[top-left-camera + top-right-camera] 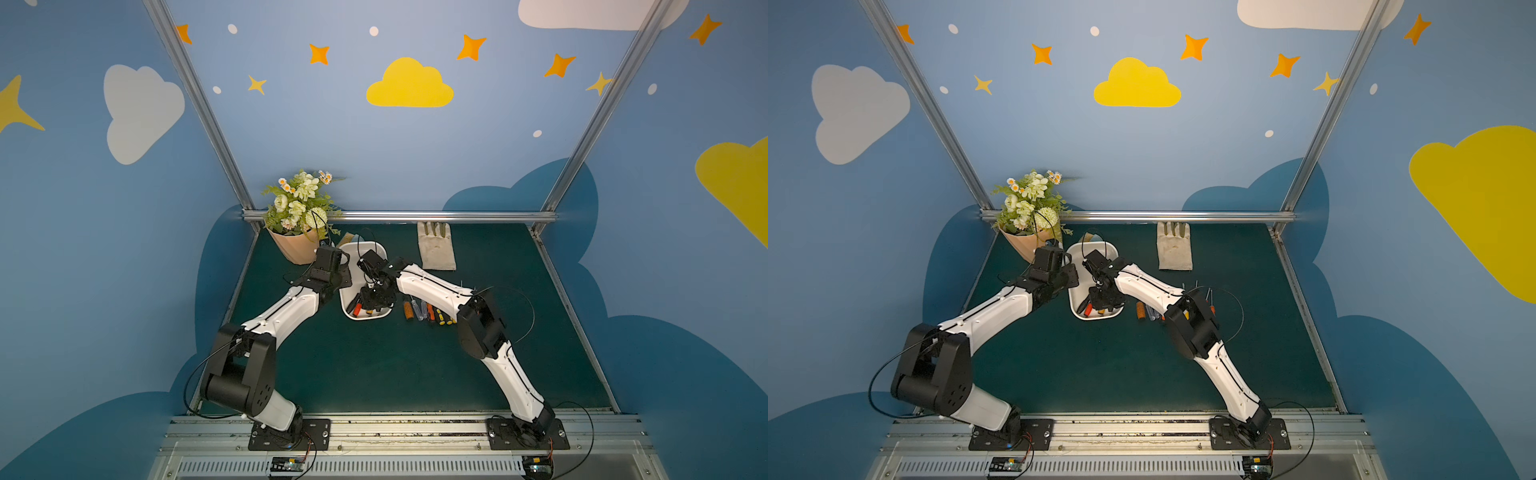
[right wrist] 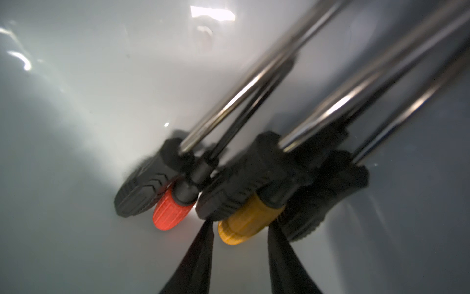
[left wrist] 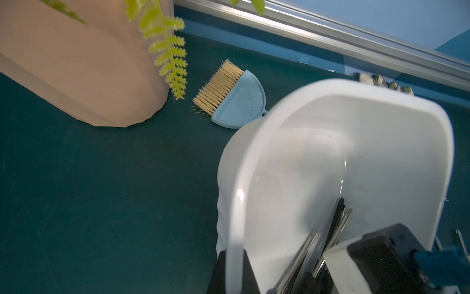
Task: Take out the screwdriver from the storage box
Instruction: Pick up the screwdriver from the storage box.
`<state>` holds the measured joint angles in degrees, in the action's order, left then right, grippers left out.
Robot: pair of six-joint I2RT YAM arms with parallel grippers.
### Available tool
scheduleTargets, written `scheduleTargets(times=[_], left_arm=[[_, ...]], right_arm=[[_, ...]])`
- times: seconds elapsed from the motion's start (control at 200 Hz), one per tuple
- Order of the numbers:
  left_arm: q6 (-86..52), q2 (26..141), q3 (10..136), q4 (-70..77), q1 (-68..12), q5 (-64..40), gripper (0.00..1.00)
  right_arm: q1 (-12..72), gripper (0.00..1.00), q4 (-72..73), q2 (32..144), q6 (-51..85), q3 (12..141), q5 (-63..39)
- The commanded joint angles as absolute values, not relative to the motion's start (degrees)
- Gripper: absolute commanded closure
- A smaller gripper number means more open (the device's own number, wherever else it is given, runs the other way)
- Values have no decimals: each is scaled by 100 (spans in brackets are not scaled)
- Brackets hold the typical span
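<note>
The right fingers (image 2: 198,257) stand a little apart, one on each side of the yellow end of the screwdriver (image 2: 244,224), and they seem not yet tight on it. This screwdriver lies on the floor of the storage box (image 3: 381,142), close between black-handled ones (image 2: 142,188), and a red-handled one (image 2: 169,213) lies just beside one finger. I judge it stiff and rather light. The ribbed plastic handle is round (it may roll), so the hold should go across the handle and not on the smooth steel shaft, which is slippery. The left fingers (image 3: 220,275) are closed on the wall of the box. Further out from both, on the counter (image 1: 374,365), more screwdrivers (image 1: 428,311) lie in a row.
</note>
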<state>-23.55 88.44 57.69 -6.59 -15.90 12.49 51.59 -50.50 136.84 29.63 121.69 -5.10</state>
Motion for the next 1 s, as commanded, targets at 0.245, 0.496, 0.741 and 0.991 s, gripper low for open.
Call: scheduleTargets(times=[0.245, 0.496, 0.741, 0.991], left_arm=[[-2441, 8600, 5838, -676, -1634, 1356, 98], [-2545, 8667, 5736, -536, -1629, 1234, 98], [-2526, 8604, 5723, -527, -1605, 1289, 98], [-2564, 8569, 5739, -554, -1553, 1256, 98]], right_arm=[[5146, 70, -5616, 14179, 2879, 12552, -121], [5168, 64, -5484, 14373, 2821, 12642, -554], [5159, 75, -5706, 14581, 2804, 12692, -640], [5176, 100, -5467, 14126, 2720, 12336, -500]])
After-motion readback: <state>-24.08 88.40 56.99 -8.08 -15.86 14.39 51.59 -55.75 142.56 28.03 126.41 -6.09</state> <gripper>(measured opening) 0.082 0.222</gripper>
